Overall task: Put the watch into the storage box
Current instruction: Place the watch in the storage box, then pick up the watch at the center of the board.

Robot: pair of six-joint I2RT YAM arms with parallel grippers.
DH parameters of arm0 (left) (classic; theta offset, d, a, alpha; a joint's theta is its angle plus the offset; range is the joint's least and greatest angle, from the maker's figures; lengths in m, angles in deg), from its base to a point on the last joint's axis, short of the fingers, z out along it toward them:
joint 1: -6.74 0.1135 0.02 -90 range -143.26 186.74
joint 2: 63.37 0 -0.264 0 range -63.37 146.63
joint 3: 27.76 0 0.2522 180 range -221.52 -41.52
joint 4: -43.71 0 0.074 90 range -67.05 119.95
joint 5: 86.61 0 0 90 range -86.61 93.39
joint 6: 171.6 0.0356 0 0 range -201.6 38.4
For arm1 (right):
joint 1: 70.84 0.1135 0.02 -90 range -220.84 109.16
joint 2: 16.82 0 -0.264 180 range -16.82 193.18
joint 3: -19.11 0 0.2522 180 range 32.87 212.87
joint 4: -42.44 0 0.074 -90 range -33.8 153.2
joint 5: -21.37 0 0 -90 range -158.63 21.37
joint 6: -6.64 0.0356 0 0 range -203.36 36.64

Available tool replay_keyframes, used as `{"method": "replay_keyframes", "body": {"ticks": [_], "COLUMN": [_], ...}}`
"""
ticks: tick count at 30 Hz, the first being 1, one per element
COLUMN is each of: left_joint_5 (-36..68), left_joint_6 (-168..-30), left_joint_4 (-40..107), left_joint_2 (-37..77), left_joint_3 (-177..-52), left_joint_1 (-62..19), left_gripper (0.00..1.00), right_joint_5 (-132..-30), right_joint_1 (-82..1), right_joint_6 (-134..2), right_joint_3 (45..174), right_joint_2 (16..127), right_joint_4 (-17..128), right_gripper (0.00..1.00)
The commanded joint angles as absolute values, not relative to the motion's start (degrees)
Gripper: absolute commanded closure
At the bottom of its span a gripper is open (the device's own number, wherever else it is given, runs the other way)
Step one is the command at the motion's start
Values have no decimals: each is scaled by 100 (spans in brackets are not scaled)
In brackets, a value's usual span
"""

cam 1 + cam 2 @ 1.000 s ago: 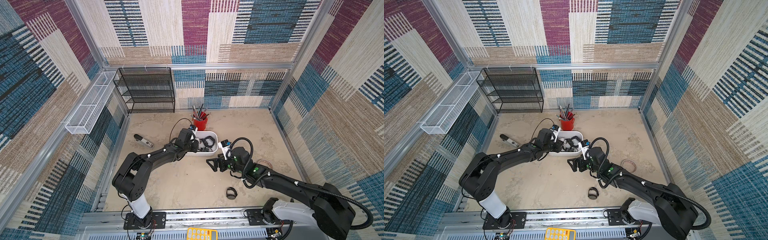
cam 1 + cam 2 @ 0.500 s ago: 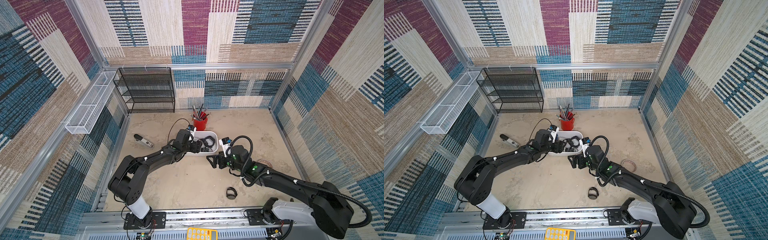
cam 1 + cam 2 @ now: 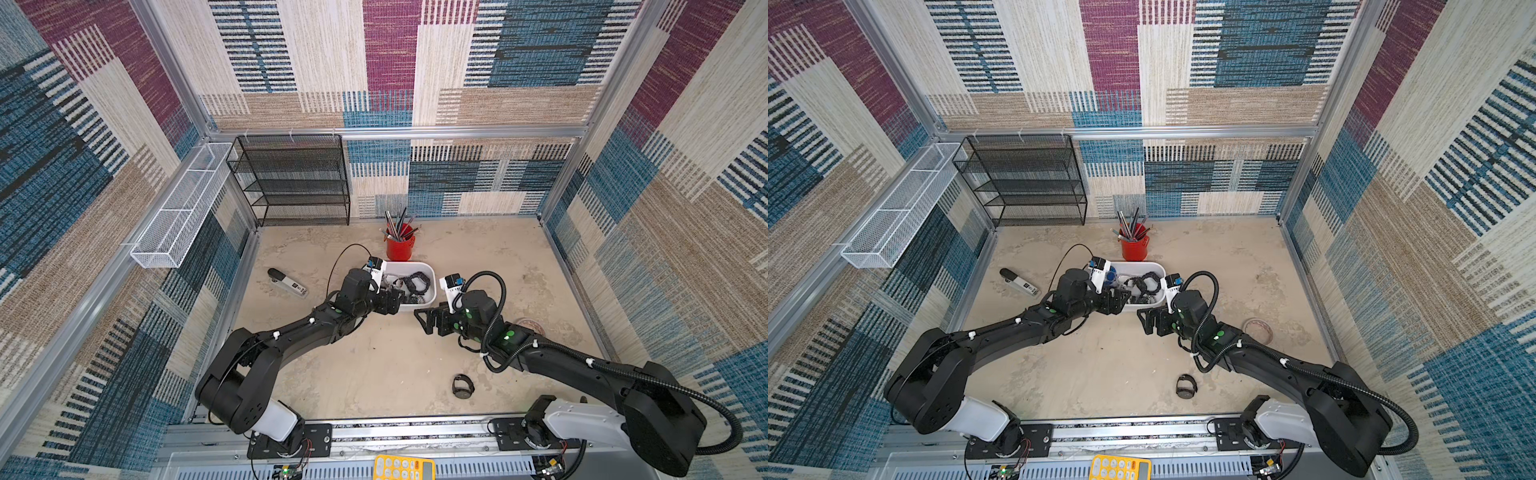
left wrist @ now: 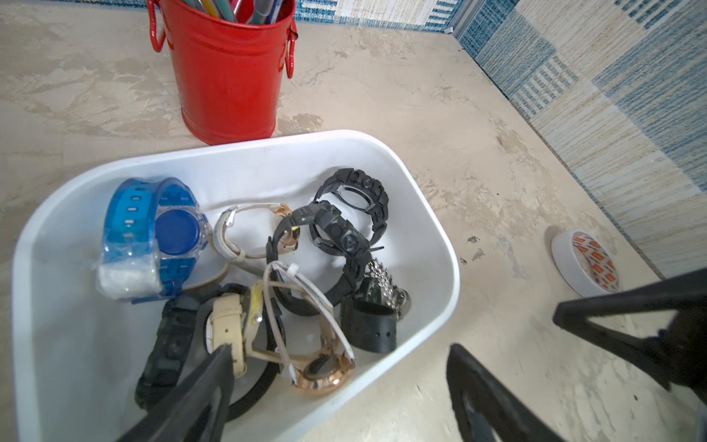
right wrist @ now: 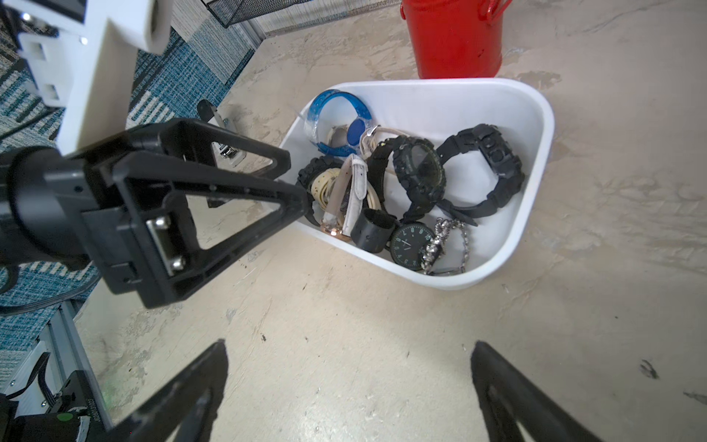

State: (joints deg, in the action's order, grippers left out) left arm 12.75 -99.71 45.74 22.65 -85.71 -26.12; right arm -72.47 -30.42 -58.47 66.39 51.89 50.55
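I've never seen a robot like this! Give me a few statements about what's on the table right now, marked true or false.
The storage box holds several watches. True.
A black watch lies on the table, outside the box. True.
The left gripper is clamped on a watch. False: its jaws stand open with nothing between them.
The red cup is empty. False: pens stand in it.
The right gripper is open. True.
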Motion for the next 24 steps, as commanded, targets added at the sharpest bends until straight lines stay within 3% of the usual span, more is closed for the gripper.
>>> {"method": "replay_keyframes", "body": {"ticks": [1,11,16,24], "left_joint_5": [1515,1653,1736,1801], "left_joint_6": [-10159,-10280,-10185,-10059], "left_joint_4": [4980,5242,5162,5065], "left_joint_2": [2092,1208,854,569], "left_joint_3": [-8363,-7448,-7088,-6634], "left_joint_1": [-2604,-2604,-2604,-2618], "left_gripper": [11,6,5,5], "right_joint_5": [-7113,-6759,-6504,-6368], "right_joint_1": [-3041,-3041,-3028,-2371], "right_joint_6": [-5762,-5542,-5192,-4187], "right_joint_3": [6648,7065,7357,7140], "right_joint_2": [5249,5272,5343,5363], "right_joint_4": [5062,6312,7489,8326], "right_gripper": [0,0,10,19]}}
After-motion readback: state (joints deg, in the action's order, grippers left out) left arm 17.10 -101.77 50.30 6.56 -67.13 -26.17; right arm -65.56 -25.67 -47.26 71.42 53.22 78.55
